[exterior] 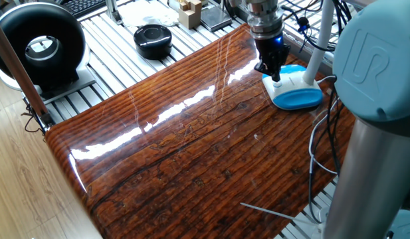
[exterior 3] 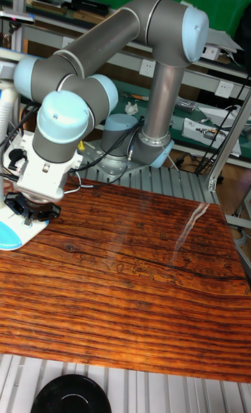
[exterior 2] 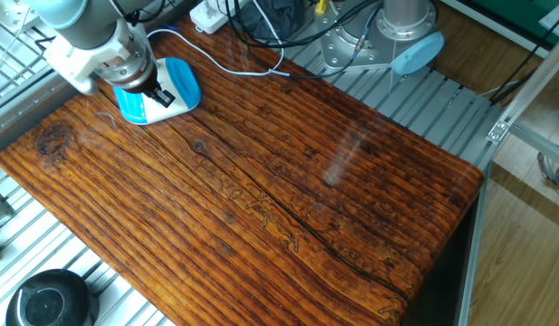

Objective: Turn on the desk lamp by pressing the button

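Your glossy wooden table [exterior: 191,146] sits on a slatted metal bench, with a round black disc device [exterior: 153,38] well off from the jaws on the slats. The gripper [exterior: 274,72] points down over the desk lamp [exterior: 296,89], whose flat white-topped base lies directly under the jaws at the table's far corner. The jaws are closed, but you cannot tell whether they touch the base.
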You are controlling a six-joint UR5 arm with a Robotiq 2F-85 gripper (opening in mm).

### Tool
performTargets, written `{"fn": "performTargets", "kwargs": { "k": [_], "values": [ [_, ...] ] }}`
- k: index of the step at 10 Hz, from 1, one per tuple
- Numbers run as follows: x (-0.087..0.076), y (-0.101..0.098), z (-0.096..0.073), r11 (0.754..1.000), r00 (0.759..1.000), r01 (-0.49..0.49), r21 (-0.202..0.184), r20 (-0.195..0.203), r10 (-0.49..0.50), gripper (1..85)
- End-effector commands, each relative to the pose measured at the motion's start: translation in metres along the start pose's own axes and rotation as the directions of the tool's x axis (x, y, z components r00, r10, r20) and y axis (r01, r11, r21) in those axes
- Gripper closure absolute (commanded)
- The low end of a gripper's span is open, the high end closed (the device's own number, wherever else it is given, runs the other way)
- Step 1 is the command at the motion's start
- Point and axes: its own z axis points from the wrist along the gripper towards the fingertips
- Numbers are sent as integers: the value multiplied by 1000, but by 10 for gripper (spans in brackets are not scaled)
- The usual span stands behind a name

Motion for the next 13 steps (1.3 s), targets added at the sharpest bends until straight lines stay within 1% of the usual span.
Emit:
{"fn": "performTargets", "kwargs": {
  "k": [1, 4, 7, 8, 10, 13],
  "values": [
    [1, 0, 2, 1000, 1000, 10, -8, -11, -10, 847],
    [1, -1, 6, 1000, 1000, 19, -7, -17, -19, 847],
    [3, 8, 7, 999, 999, 28, -36, -27, -29, 847],
    [3, 8, 7, 999, 999, 32, -38, -30, -33, 847],
    [4, 6, 9, 999, 998, 38, -28, -41, -39, 847],
    [3, 2, 13, 999, 998, 40, -13, -40, -40, 847]
  ]
}}
